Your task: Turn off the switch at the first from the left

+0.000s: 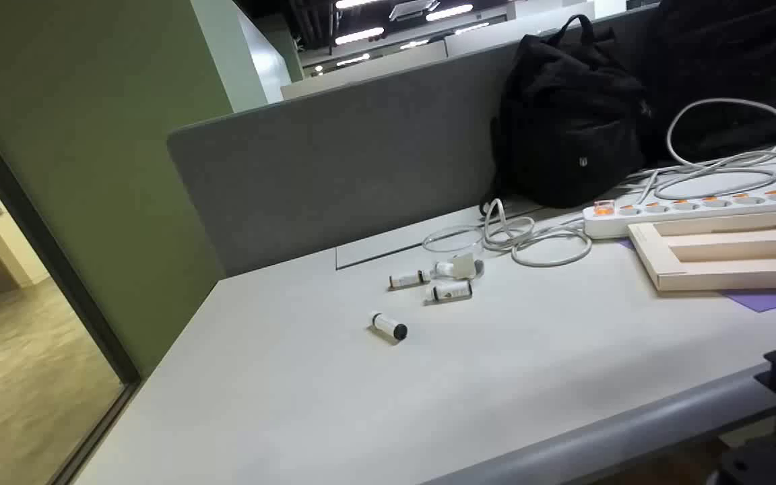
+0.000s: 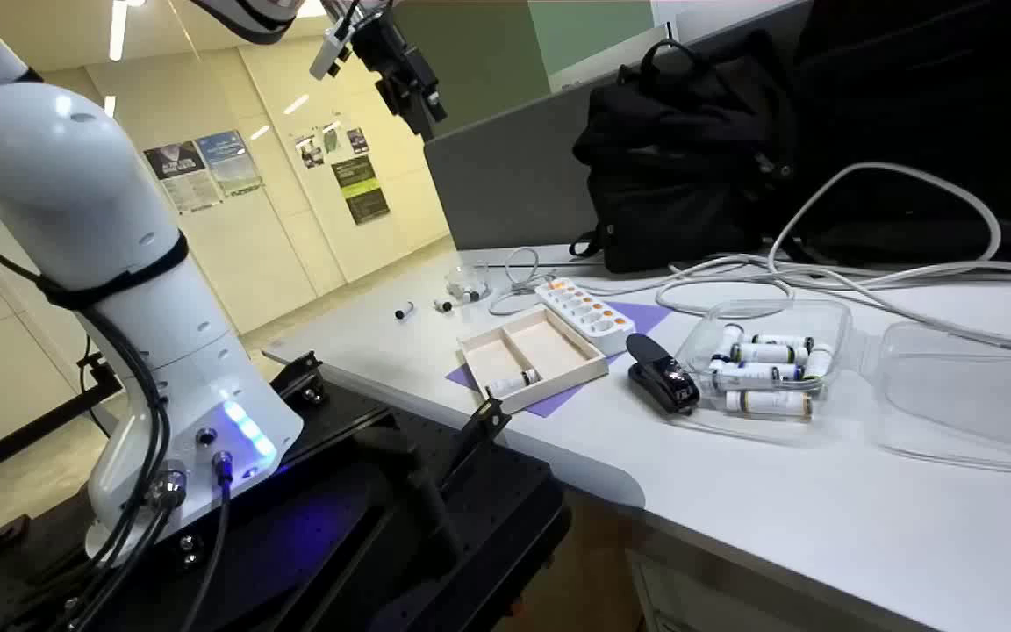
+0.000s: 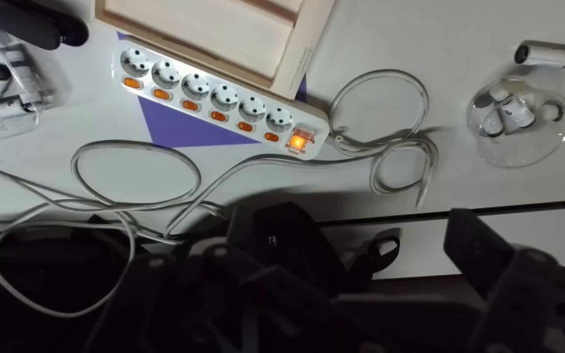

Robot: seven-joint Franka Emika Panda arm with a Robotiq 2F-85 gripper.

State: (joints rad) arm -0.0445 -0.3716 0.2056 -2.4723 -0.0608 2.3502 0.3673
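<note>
Zero pressing yet, by the look of it: seems only at the approach, hanging high above the flat white desk (image 1: 273,384) with the black two-fingered gripper (image 3: 353,230) spread wide, pinching nothing. Calls next for lowering, drawing together and pressing on the glowing orange rocker switch (image 1: 604,209), presumably the one meant, in an exterior view at the left end of the long white plastic power strip (image 3: 205,109), far right, just beyond the pale wooden tray (image 1: 738,279).
</note>
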